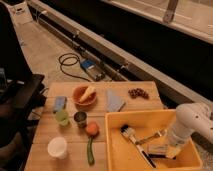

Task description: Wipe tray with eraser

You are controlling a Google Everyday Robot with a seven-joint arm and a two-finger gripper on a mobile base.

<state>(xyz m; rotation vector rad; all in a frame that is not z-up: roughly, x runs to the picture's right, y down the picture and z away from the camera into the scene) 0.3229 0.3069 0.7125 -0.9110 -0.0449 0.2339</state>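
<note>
Warm, dim light falls from above onto the worktop, leaving the far background in deep shadow. The yellow tray is the brightest patch — its walls glow, and the white arm shows soft glare. Everything is softly blurred; the hand, low inside the tray on the eraser, merges with it.

Tool on eraser in tray, R of brush.
</note>
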